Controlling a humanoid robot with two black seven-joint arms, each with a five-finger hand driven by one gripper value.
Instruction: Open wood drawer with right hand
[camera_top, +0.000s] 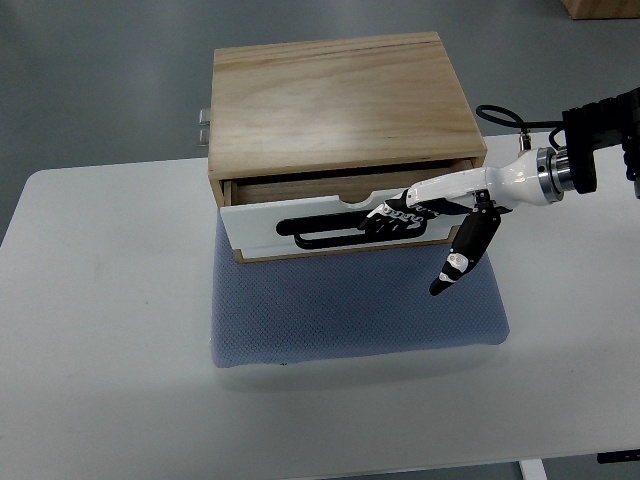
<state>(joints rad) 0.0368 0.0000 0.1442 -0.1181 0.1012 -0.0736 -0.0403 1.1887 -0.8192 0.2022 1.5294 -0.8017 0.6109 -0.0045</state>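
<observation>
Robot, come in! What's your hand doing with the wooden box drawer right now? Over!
Right hand fingers hooked in the black handle slot of the white-fronted drawer. Drawer slightly open in the light wooden box. Left hand out of view. Nothing blocking on the blue mat.

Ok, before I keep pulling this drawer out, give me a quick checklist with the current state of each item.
1. Right hand fingers hooked at the black handle: ok, fingers lie over its right end.
2. Drawer started: ok, the white front stands slightly out from the wood box, a gap shows above it.
3. Pull path clear: ok, only the blue mat lies in front.
4. Box held against sliding: cannot tell, nothing visibly braces it.
5. Thumb placement: not ok, it hangs down off the drawer front.
6. Left hand: not in view.
</observation>
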